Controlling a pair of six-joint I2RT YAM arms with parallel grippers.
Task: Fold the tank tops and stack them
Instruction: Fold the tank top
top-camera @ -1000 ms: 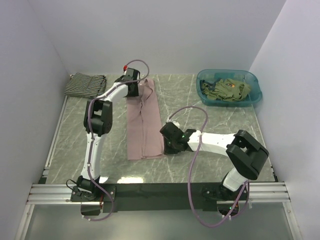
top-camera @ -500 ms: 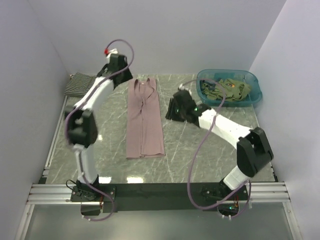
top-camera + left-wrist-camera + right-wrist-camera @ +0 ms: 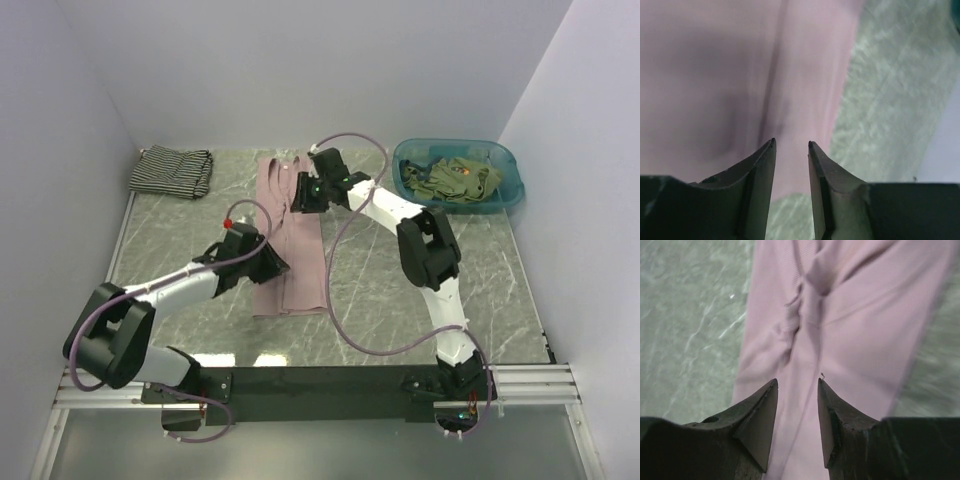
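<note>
The grey-green marble table (image 3: pixel 480 280) fills most of the top view. The pink tank top (image 3: pixel 300 260) lies on it in the centre of the frame as a long narrow strip, already folded lengthwise, with its straps toward the upper edge. In the upper right stands the teal basin (image 3: pixel 517 183), and the olive tank tops (image 3: pixel 455 180) are heaped inside it. In the upper left the striped tank top (image 3: pixel 172 170) rests folded.

The left gripper (image 3: pixel 272 266) hovers over the lower end of the pink strip. Its jaws are a little spread and nothing is between them. The right gripper (image 3: pixel 303 193) hovers over the strap end, also spread and empty.

I judge that the step in hand is adjusting the lengthwise fold along the middle of the strip. To do it well, each claw should go down onto that fold and pinch its edge. At the bunched straps the right one should not catch only a single strap. The lifted edge should then travel low and straight, so that the edges meet without a twist.
</note>
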